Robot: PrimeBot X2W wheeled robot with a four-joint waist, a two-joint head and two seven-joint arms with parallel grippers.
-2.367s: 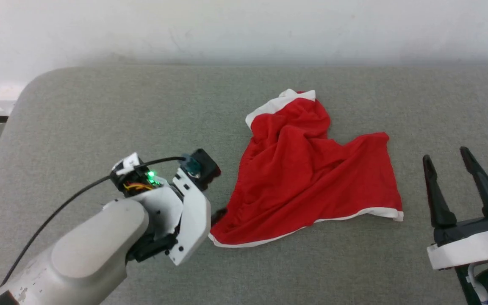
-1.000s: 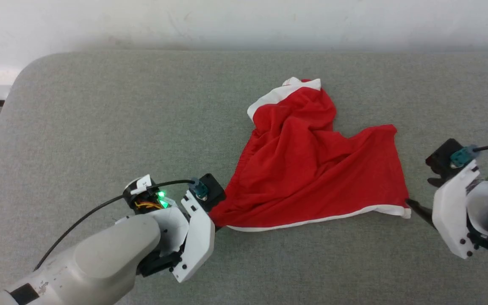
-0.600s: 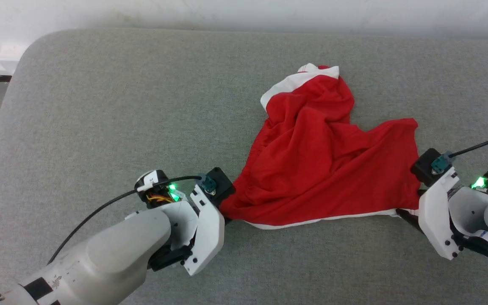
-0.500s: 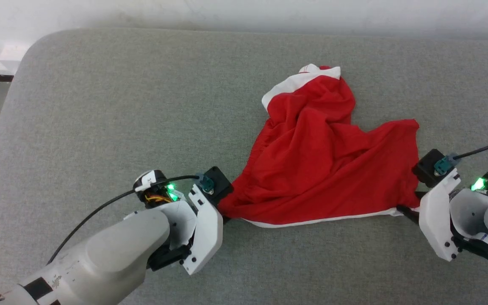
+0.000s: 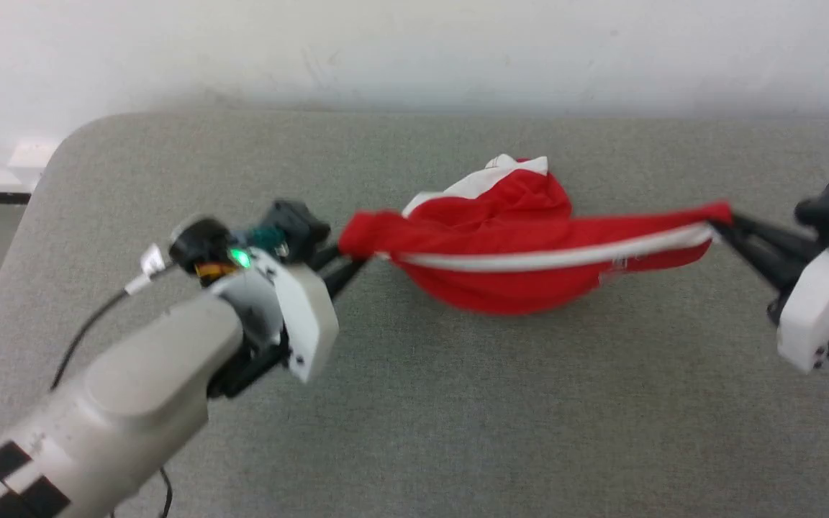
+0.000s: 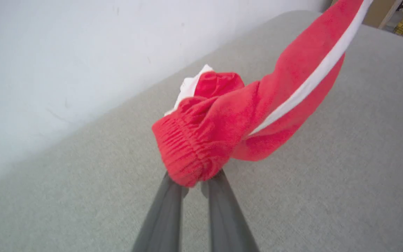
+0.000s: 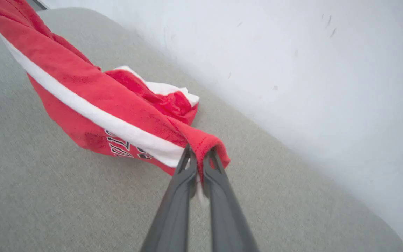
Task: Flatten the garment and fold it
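Seemingly aloft, garment (image 5: 522, 288) stretched, ends pinched

Head camera: high, looking forward and down onto the grey cushion (image 5: 458, 432), wall (image 5: 414, 50) at 12 o'clock. Wrist cameras: low, close, facing inward from opposite ends. All share the garment (image 5: 522, 280).

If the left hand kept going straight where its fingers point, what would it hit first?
The red shorts: the left hand is clamped on their bunched end, with cloth stretching straight ahead.
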